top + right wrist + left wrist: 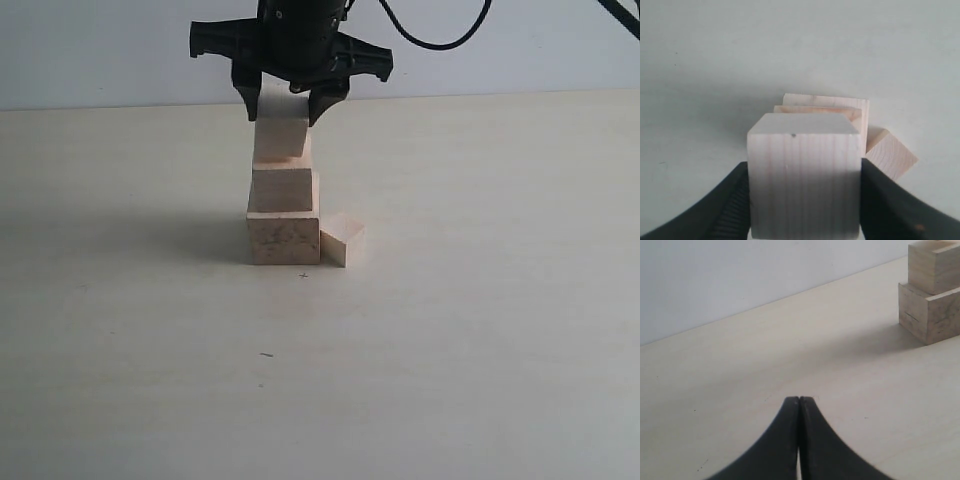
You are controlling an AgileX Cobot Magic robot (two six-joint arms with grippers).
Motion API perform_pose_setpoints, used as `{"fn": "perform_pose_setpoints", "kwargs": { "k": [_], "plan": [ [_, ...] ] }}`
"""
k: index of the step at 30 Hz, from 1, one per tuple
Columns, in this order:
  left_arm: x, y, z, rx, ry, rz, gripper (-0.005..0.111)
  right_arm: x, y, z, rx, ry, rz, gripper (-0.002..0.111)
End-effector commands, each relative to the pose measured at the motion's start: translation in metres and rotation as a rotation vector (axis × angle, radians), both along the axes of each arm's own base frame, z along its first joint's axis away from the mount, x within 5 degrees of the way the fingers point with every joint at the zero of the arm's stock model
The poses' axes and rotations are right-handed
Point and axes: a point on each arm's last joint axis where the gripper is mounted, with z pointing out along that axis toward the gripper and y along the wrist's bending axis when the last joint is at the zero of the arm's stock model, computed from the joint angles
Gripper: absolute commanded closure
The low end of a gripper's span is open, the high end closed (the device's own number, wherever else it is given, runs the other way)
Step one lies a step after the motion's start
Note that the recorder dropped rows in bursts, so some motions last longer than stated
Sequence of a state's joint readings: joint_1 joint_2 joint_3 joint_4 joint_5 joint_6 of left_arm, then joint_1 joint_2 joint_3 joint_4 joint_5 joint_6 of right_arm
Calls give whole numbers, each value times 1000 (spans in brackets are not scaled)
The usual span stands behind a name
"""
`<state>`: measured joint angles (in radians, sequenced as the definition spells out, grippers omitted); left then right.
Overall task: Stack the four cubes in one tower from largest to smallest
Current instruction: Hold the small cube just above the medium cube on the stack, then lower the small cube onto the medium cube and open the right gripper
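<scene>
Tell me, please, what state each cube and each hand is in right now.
Right hand: shut on third cube.
Left hand: shut, empty.
Third cube: held at or just above second cube; contact unclear.
Second cube: stacked on largest cube.
Largest cube: flat on table.
Smallest cube: on table beside largest cube, turned at an angle, unstacked.

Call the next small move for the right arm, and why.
Probably ease the right gripper straight down a touch before opening. It is shut on the third cube, which sits at or just above the second cube on the largest cube; contact is hard to tell.
</scene>
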<state>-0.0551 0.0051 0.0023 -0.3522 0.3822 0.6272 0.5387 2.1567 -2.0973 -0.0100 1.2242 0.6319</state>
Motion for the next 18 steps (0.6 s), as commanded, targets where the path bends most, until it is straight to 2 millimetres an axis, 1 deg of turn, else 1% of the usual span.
{"fn": "perform_pose_setpoints", "kwargs": {
  "k": [1,10,18],
  "plan": [
    [0,0,2,-2,-20,-1,107,1,-2,3,-4,-17,2,78],
    [0,0,2,-2,-20,-1,107,3,-2,-2,-21,-11,18,78],
    [0,0,2,-4,-20,-1,107,3,-2,-2,-23,-12,22,77]
  ]
}}
